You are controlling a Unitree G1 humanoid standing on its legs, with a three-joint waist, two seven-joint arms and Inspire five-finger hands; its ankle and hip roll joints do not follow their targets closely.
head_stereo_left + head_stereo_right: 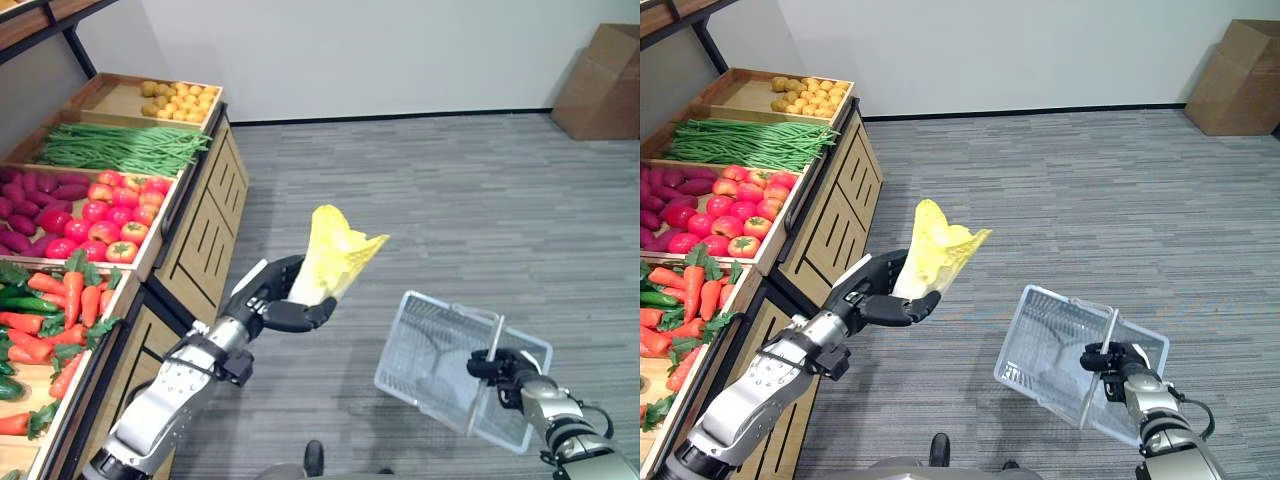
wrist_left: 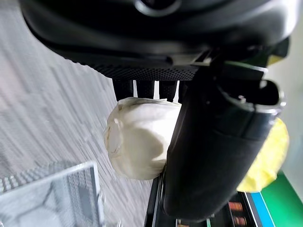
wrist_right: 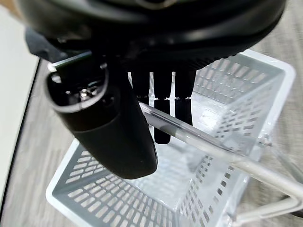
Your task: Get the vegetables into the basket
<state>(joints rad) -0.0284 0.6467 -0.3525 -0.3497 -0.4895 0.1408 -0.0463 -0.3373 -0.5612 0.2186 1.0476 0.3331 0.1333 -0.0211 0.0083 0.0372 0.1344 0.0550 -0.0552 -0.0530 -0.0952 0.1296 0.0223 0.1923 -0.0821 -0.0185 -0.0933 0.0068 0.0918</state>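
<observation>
Left hand (image 1: 272, 298) gripped a yellow cabbage (image 1: 330, 255) in mid-air beside the produce stand (image 1: 200, 215), right hand (image 1: 1110, 362) closed around the handle (image 1: 1108, 345) of the tilted basket (image 1: 1045, 350), cabbage left of and above the basket

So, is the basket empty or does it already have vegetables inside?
Empty: the basket shows only bare mesh inside; the cabbage is in the left hand, beside it.

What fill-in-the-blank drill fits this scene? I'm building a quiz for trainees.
1. The left hand grips a pale yellow leafy ____.
2. The right hand holds the clear mesh plastic basket by its ____.
3. The basket currently contains ____.
4. The orange carrots lie on the wooden ____.

Answers: cabbage; handle; nothing; stand
</observation>
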